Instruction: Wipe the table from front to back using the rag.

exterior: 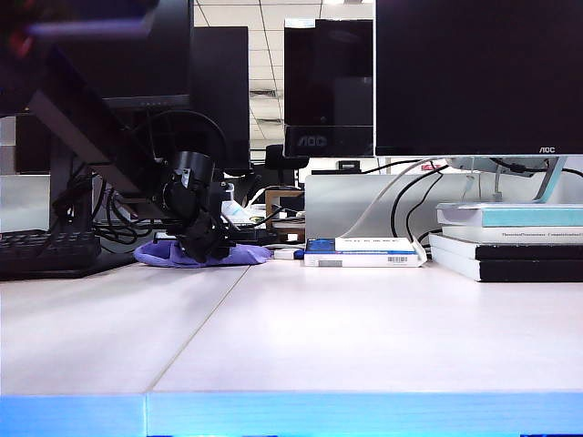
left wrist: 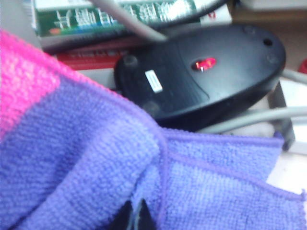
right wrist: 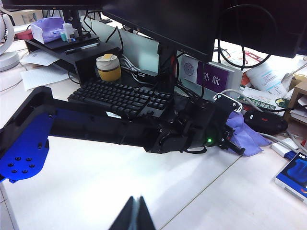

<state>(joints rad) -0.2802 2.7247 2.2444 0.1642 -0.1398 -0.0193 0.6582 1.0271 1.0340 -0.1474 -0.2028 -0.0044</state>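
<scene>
Right, my table (exterior: 364, 337) is stretching wide and pale under everything, its seam running away toward the back and its near edge glowing light blue. Behind it, dark monitors (exterior: 478, 77) are looming along the back row, with a stack of books (exterior: 510, 241) sitting under the right-hand one and a black keyboard (exterior: 46, 250) lying at the far left. My left arm (right wrist: 105, 127) is reaching low across the table toward the back, past that keyboard. At its end, the rag (exterior: 200, 255) is lying bunched on the table's far side, purple and fuzzy, with its stitched hem showing. Just beside the rag, an upturned black mouse (left wrist: 201, 72) is lying with its red light showing. My left pincer (exterior: 202, 244) is pressing down into the rag, clenched on a fold of it. My right pincer (right wrist: 135, 214) is hanging above the bare table, well apart from the rag, its fingertips squeezed together on nothing.
</scene>
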